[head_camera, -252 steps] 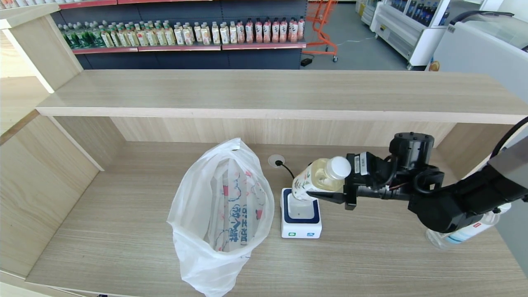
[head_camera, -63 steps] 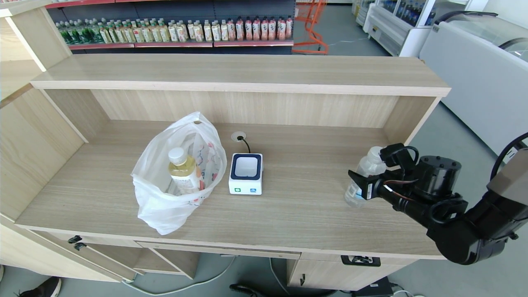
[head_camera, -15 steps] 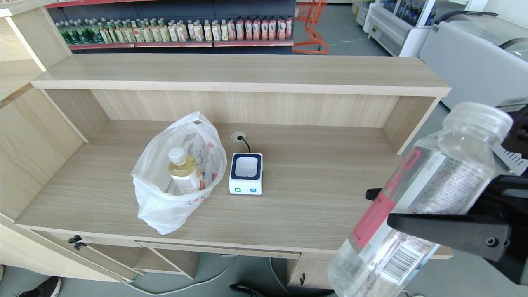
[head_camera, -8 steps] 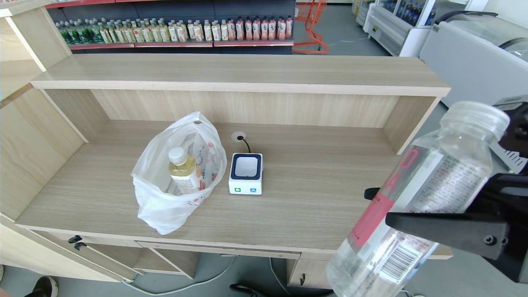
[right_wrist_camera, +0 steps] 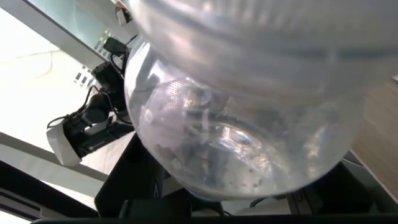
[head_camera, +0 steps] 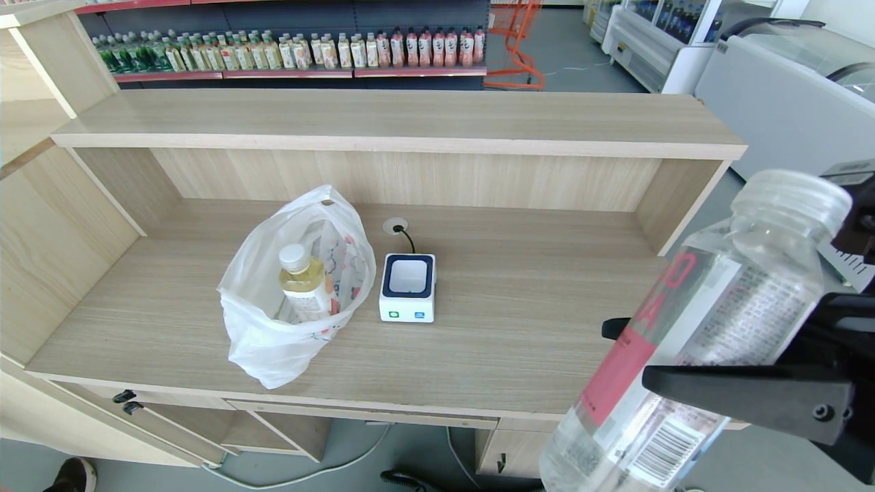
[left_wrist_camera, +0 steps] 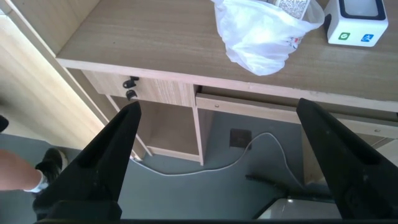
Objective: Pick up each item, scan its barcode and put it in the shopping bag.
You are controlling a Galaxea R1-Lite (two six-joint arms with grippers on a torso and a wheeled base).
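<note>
Well right of the scanner (head_camera: 408, 287), the bottle (head_camera: 718, 321) hangs tilted, clamped in the right gripper (head_camera: 625, 352). Best carried low over the scanner, barcode (head_camera: 660, 441) turned to its window, then held steady. Left gripper (left_wrist_camera: 217, 106), nearer than the scanner: jaws apart.

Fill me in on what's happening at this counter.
The right hand holds a clear water bottle, tilted, close to the head camera. A yellow drink bottle stands in the white bag on the counter, beside the scanner. The left hand is open, low in front of the counter.
</note>
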